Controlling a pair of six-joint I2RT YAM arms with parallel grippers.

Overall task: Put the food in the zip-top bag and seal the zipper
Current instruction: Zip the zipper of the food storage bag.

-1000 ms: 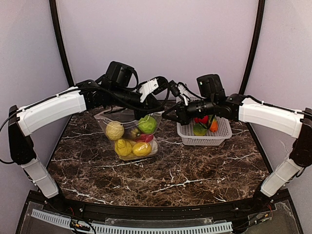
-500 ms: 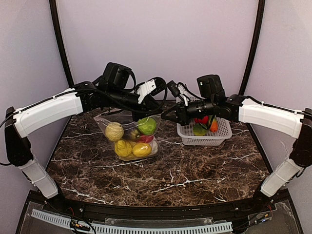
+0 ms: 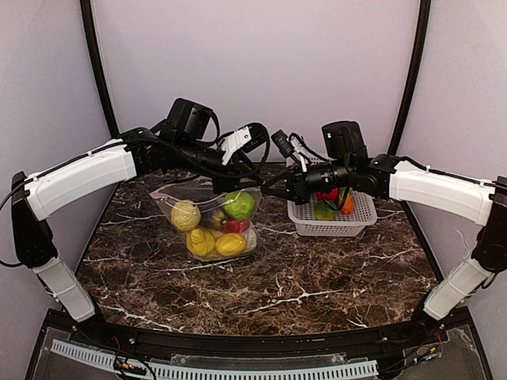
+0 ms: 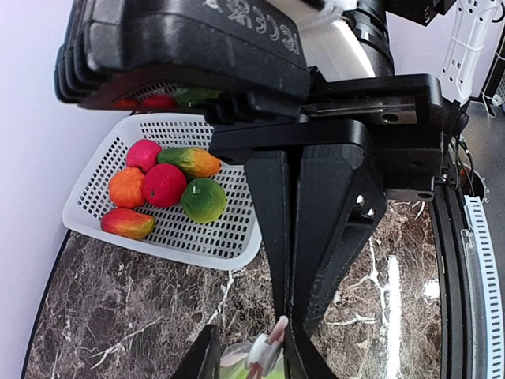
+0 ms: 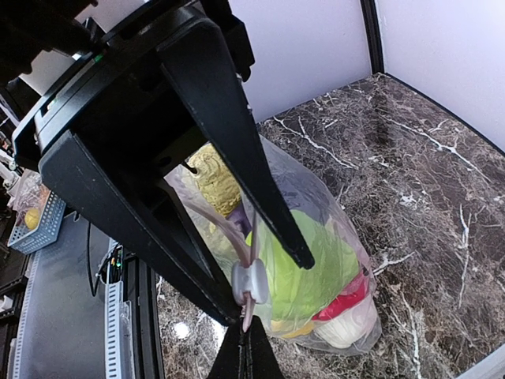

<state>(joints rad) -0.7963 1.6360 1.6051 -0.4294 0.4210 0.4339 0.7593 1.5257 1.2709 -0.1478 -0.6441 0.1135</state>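
Top view: zip-top bag sits on the marble table, roughly 11 o'clock from table centre, mouth up. Food inside: green piece at the bag's 1 o'clock, pale yellow ball at 10, red piece mid-right, two yellow pieces along the bottom. White lattice basket is at 3 o'clock of the bag, not touching it. It holds more toy fruit: red, orange, green and pink, plus two mixed red-orange-green ones. Both arms meet over the bag mouth. Right gripper is clenched, pinching the pinkish zipper strip at the mouth's basket-side end. Left gripper is released, fingers parted and straddling the white slider on that strip. Can't tell if either finger touches the slider. Bag top is held up by the pinched strip, bottom resting on the table. Can't tell how much of the mouth is sealed.
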